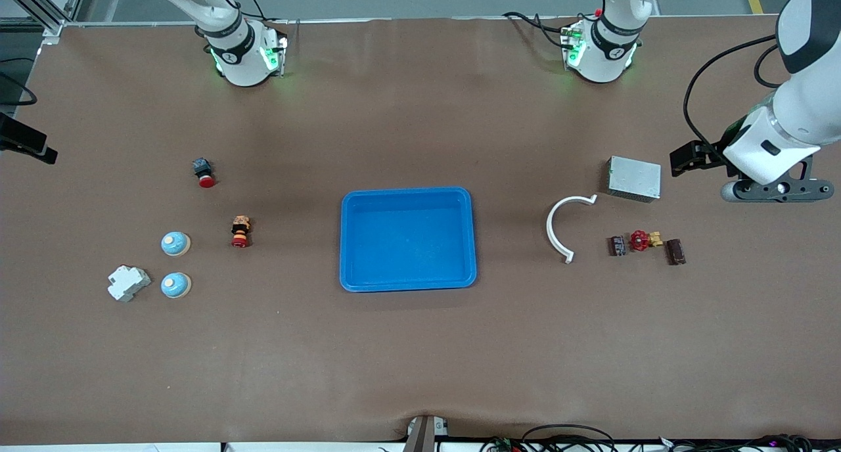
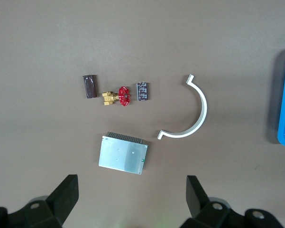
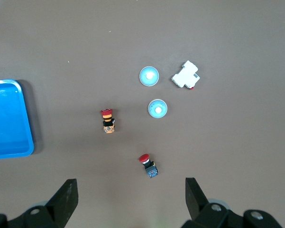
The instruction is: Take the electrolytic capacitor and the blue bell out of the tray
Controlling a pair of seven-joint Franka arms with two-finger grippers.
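The tray (image 1: 407, 196) sits empty; capacitor (image 1: 617, 246) and bells (image 1: 175, 243) lie outside, so nothing remains; both jaws gape wide, holding nothing.

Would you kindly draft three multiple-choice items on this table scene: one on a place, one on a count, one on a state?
1. Where does the grey metal box lie?
A. In the tray
B. Toward the left arm's end of the table
C. Beside the bells

2. How many blue bells are on the table?
A. One
B. Two
C. Three

3. What state is the tray in?
A. Empty
B. Holding a capacitor
C. Holding a bell

Answers:
1 B: the box sits past the white curved clip, near the left gripper.
2 B: two bells lie beside the white block, under the right gripper.
3 A: only bare blue floor shows inside the rim.
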